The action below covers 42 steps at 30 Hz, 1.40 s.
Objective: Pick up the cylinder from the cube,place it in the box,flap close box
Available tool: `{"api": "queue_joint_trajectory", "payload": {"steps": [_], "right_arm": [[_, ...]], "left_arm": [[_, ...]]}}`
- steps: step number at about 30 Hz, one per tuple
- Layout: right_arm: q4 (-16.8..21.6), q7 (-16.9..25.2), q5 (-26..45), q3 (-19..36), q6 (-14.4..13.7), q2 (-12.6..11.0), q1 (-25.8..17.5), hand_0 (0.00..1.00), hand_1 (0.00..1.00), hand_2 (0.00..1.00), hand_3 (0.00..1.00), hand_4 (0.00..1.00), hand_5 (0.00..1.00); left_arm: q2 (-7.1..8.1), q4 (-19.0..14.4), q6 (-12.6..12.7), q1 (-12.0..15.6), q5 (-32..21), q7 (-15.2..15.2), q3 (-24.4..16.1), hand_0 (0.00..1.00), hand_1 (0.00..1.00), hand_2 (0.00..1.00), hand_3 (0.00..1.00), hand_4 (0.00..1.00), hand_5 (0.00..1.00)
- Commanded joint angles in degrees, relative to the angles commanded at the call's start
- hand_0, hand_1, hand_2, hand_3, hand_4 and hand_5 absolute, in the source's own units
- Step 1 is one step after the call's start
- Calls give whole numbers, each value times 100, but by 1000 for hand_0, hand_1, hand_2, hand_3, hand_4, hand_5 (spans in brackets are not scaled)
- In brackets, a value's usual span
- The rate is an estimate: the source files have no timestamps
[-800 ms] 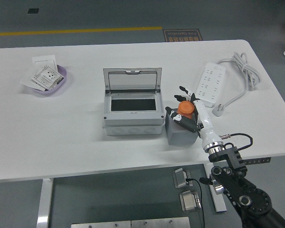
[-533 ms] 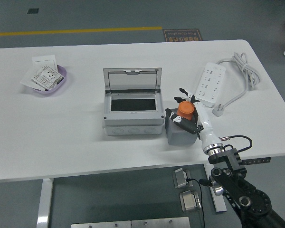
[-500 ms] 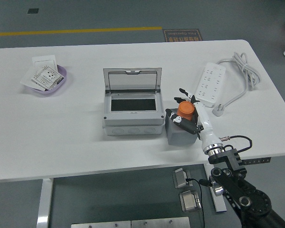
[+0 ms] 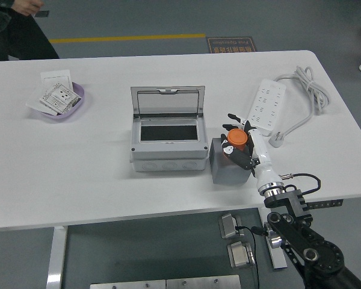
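Observation:
An orange cylinder (image 4: 237, 138) is held in my right hand (image 4: 239, 143), at the top of a grey cube (image 4: 225, 168). The hand's fingers are curled around the cylinder. The grey box (image 4: 166, 143) stands left of the cube with its lid (image 4: 167, 100) open and upright, showing a dark inside. My right arm comes in from the lower right. The left arm is out of view.
A white power strip (image 4: 265, 105) with its cable (image 4: 307, 90) lies right of the box. A purple dish (image 4: 59, 99) with paper packets sits at the far left. A person in dark clothes (image 4: 15, 27) stands at the top left corner.
My right hand has closed a little more around the orange cylinder. A person has come into view at the top left.

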Motion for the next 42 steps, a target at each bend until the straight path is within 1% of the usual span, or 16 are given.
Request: {"api": "queue_joint_trajectory", "payload": {"steps": [1,6,7,12,13,18,19,24,25,27,32,36,37,42], "right_arm": [[12,-9,-4,2,-13,-1,2,697,629,576,639,170,2],[96,-38,8,-5,-41,-9,12,697,629,576,639,170,2],[106,-39,16,-7,-42,-9,14,535,525,465,602,250,2],[136,-47,67,-21,-42,-12,29,535,525,465,602,250,2],[143,-53,69,-27,-44,-13,31,538,509,449,607,220,2],[246,-90,42,-79,-65,-34,30,538,509,449,607,220,2],[268,-99,26,-86,-69,-39,32,517,492,454,618,198,2],[448,-212,-194,-110,-128,-103,87,517,492,454,618,198,2],[492,-240,-249,-112,-142,-122,106,483,467,448,631,185,2],[561,-298,-374,-115,-179,-152,141,483,467,448,631,185,2],[775,-704,-1017,-165,-413,-256,311,478,453,442,635,172,2],[869,-1174,-1703,-375,-536,-379,584,478,453,442,635,172,2],[866,-1294,-1891,-450,-542,-405,668,363,347,425,637,167,2],[736,-1878,-2790,-877,-465,-458,1144,363,347,425,637,167,2]], "left_arm": [[-1,0,-1,-2,-2,-1,3,632,677,643,636,747,470],[0,0,4,-13,-36,-14,25,632,677,643,636,747,470],[2,0,6,-15,-42,-17,26,632,677,643,636,745,471],[6,0,17,-27,-78,-34,42,632,677,643,636,745,471],[5,0,19,-28,-74,-35,37,632,677,644,637,745,472],[2,0,22,-30,-59,-37,26,632,677,644,637,745,472],[2,0,22,-30,-57,-37,25,633,677,646,638,745,478],[1,0,23,-37,-52,-41,27,633,677,646,638,745,478],[0,0,23,-39,-55,-42,30,635,677,646,638,745,479],[0,0,24,-43,-51,-44,32,635,677,646,638,745,479],[-1,0,27,-53,-31,-45,22,635,677,646,639,746,481],[-2,0,33,-55,10,-46,-10,635,677,646,639,746,481],[-2,0,35,-54,16,-45,-17,636,677,646,641,747,485],[0,0,40,-51,56,-39,-53,636,677,646,641,747,485]]}}
